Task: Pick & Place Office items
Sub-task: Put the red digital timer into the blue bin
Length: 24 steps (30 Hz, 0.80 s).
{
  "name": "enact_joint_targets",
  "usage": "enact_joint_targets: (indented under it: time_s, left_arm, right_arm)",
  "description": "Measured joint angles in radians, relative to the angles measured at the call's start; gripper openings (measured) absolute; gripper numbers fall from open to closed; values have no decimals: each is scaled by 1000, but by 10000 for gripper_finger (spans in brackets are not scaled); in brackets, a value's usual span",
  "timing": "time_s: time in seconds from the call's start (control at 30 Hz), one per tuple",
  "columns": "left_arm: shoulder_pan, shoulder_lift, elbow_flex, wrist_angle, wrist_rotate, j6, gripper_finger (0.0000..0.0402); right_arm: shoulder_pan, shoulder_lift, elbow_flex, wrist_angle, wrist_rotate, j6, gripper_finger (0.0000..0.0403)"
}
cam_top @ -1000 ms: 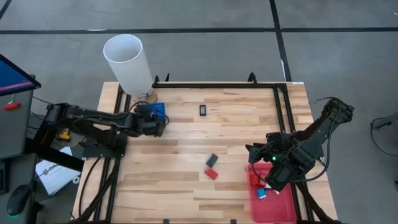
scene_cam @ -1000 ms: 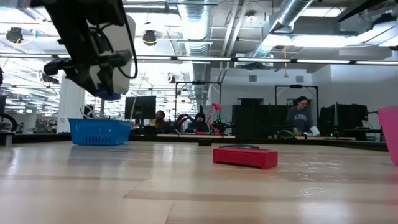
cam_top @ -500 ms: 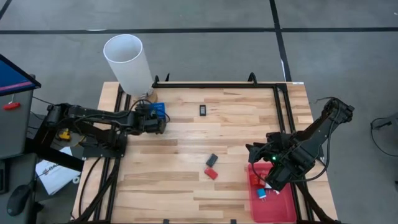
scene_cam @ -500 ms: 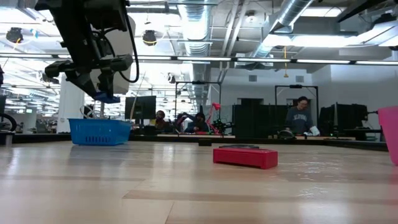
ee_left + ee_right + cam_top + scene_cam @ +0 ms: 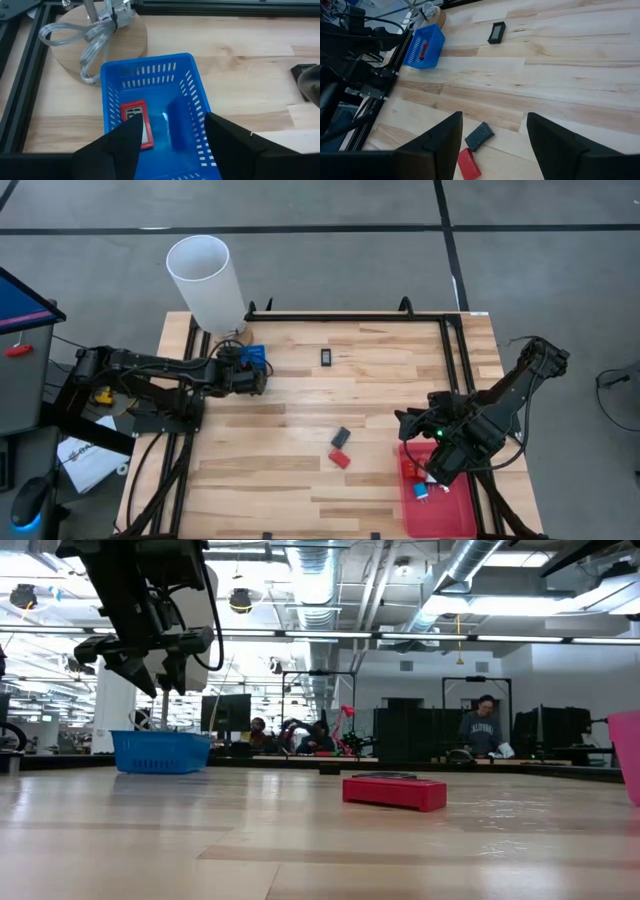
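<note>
Open wood across the middle of the table (image 5: 300,430), broken only by three small pieces: a black item (image 5: 327,357) alone toward the far edge, and a dark item (image 5: 341,437) touching a red item (image 5: 340,459) nearer the front. Far left corner is crowded: blue bin (image 5: 256,358), white cylinder (image 5: 206,283) just behind it, left gripper (image 5: 152,682) hanging above the bin with jaws apart. Front right is taken by the red tray (image 5: 440,505), with the right gripper (image 5: 492,142) and its arm over it. Black rails line the table's edges.
</note>
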State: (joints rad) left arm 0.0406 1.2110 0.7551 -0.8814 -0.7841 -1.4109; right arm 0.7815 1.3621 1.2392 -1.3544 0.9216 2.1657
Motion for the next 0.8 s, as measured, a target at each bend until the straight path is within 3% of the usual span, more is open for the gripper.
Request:
enact_joint_targets:
  time_s: [0.2, 0.33, 0.5, 0.63, 0.8]
  left_arm:
    - [-24, 0, 0, 71, 48, 69, 218]
    - [-95, 0, 0, 365, 202, 464, 212]
    - [-181, 0, 0, 708, 489, 1055, 200]
    - [-185, 58, 2, 800, 713, 1330, 200]
    - [-182, 220, 1, 839, 955, 1601, 212]
  right_arm:
    - [0, 0, 0, 0, -1, 0, 214]
    - [-6, 0, 0, 0, -5, 1, 214]
    - [-6, 0, 0, 2, -6, 1, 214]
    - [-2, 0, 0, 5, -7, 7, 214]
    - [-1, 0, 0, 13, -8, 8, 214]
